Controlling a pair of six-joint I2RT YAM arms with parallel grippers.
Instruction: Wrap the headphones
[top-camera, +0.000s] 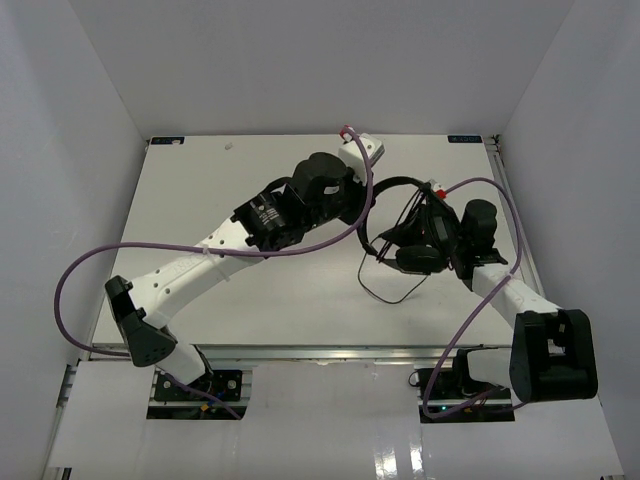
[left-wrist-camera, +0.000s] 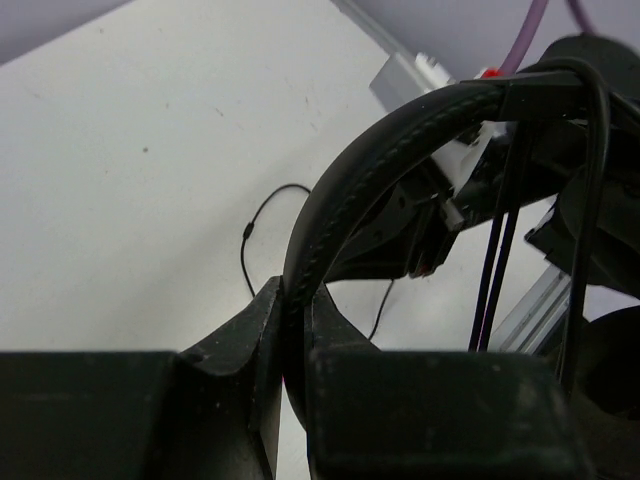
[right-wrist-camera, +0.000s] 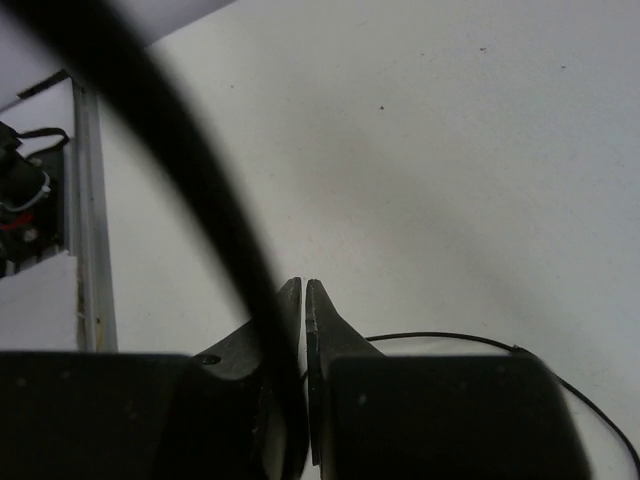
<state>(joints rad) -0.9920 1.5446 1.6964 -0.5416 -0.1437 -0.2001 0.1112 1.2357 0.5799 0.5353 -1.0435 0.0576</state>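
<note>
**Surface**: white and flat, lying inside white walls and carrying both arms at its near edge.

**Left arm**: reaching from the near-left corner diagonally towards the middle, with a purple lead looping out from its side.

**Right arm**: rising from the near-right corner and angling in towards the centre.

**Headphones**: black, sitting right of centre between the two arm ends.

**Headband**: arching up over the surface. Its middle is in the left arm's grasp.

**Earcup**: hanging on the near side, just beside the right arm's wrist. I cannot tell whether it is touching the surface.

**Cable**: thin and black. Part is trailing in a loose loop on the surface near the earcup, and several strands are hanging over the headband.

**Left fingers**: clamping the headband, one on each side.

**Right fingers**: pressing together with only a slit between them. A blurred dark strand, seemingly the cable, is running down into that slit.
</note>
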